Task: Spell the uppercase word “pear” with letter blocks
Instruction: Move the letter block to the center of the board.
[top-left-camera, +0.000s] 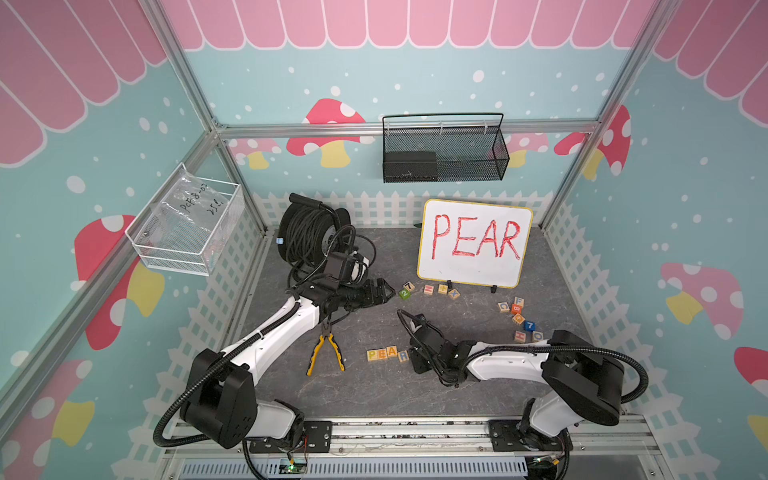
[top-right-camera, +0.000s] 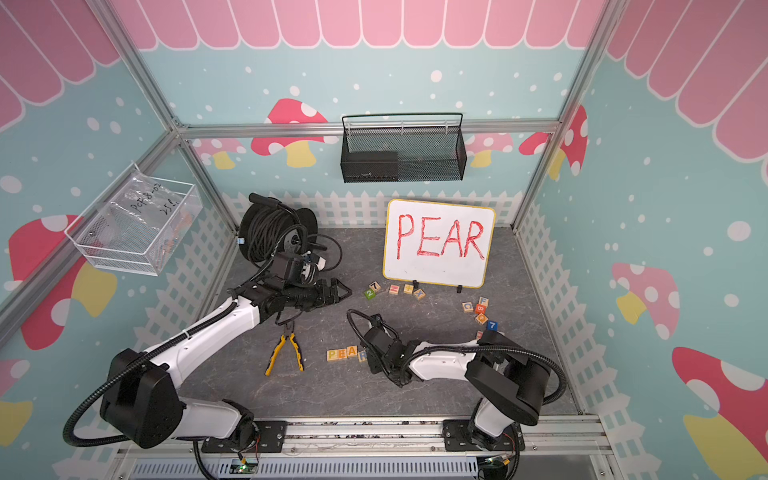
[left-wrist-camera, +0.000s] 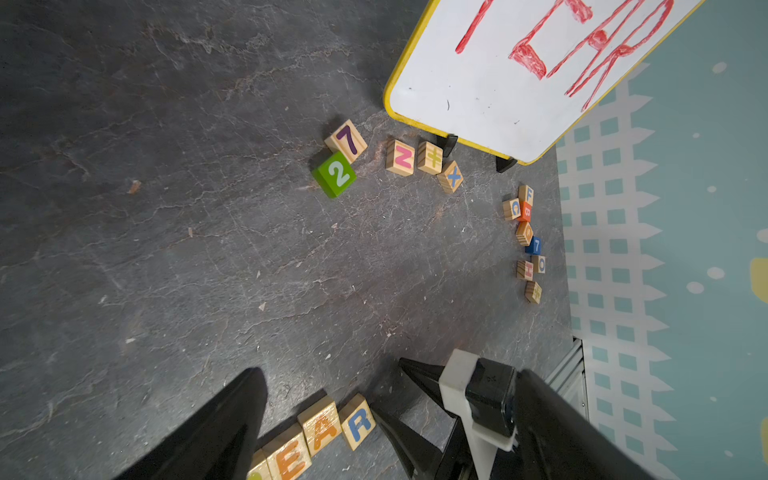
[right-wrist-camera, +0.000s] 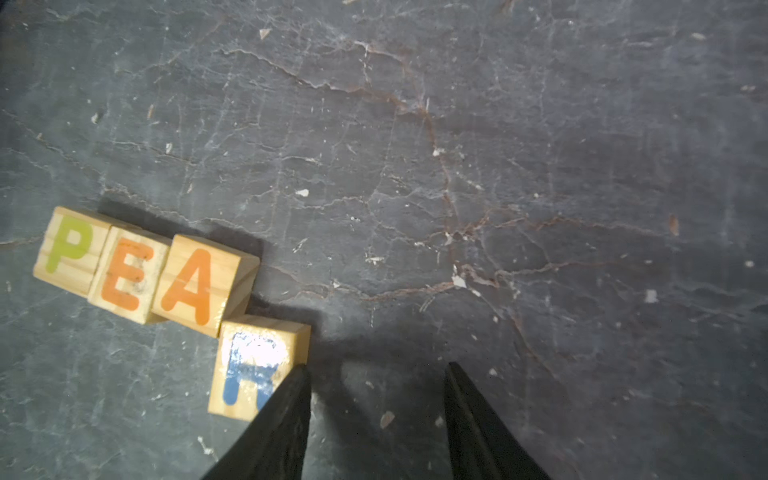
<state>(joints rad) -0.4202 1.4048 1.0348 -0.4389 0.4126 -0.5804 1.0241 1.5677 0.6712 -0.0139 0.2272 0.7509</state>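
Four blocks (top-left-camera: 382, 354) are lying on the table (top-left-camera: 374, 399) near its front, P (right-wrist-camera: 68, 249), E (right-wrist-camera: 126, 276) and A (right-wrist-camera: 195, 286) touching in a row, R (right-wrist-camera: 253, 365) skewed just beside A, while the right fingers (right-wrist-camera: 286, 424) are hanging part open and empty at R's corner, and farther back the left fingers (left-wrist-camera: 224, 424) are gaping wide, empty.

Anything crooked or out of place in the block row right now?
Yes: the R block sits offset from the line of P, E and A, meeting it only near the A's corner. The right gripper is beside it, jaws open around nothing.
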